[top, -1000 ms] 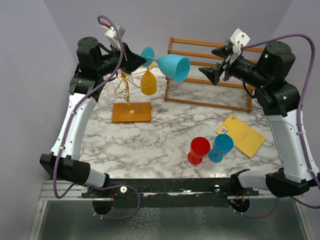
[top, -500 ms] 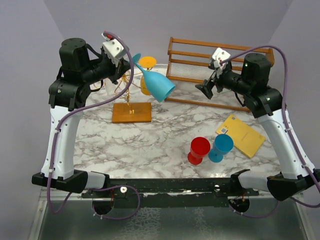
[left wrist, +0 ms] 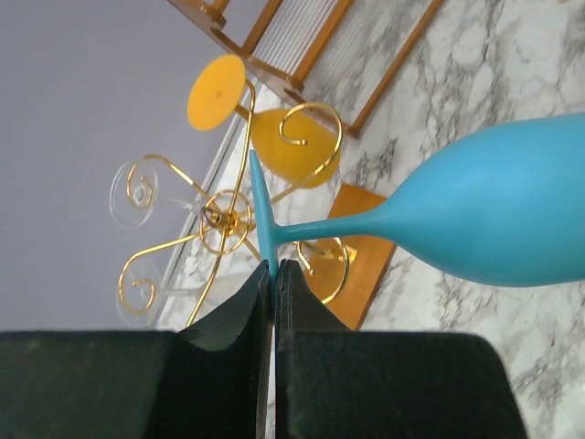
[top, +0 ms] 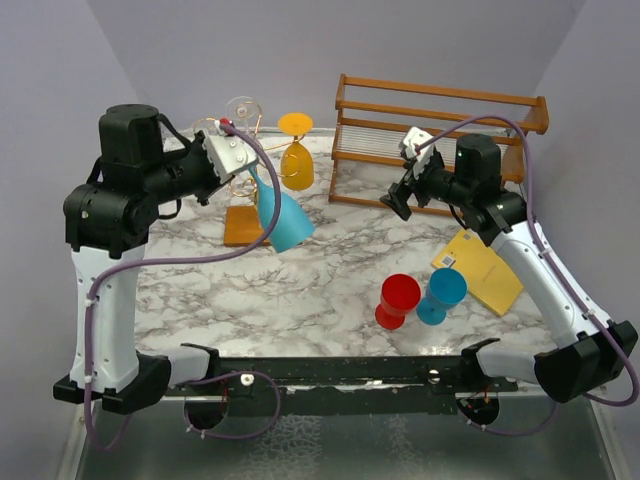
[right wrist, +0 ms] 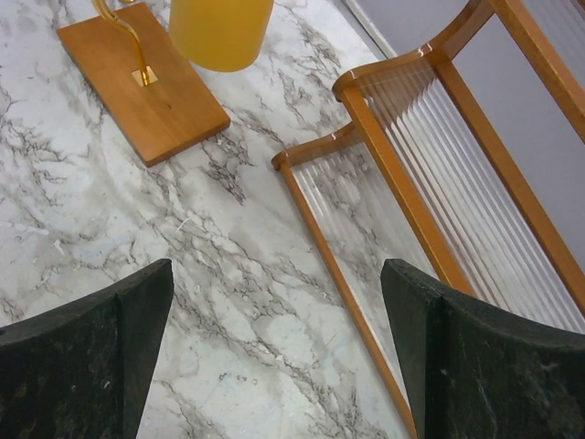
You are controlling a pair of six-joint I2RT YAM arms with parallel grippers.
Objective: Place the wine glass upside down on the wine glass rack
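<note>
The blue wine glass (left wrist: 494, 215) was held by its foot in the clamped left gripper (left wrist: 273, 274), tilted bowl-down just beside the wine glass rack (left wrist: 224, 219) — not yet hung on a free arm — while the right gripper (right wrist: 279, 293), spread and empty, was seen to the rack's right.

Red cup (top: 399, 298) beside blue cup (top: 441, 293), near yellow card (top: 487, 271)

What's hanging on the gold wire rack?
An orange glass hangs upside down on the wine glass rack; a clear glass sits on another arm. The blue wine glass, held by the left gripper, covers part of its base from above.
</note>
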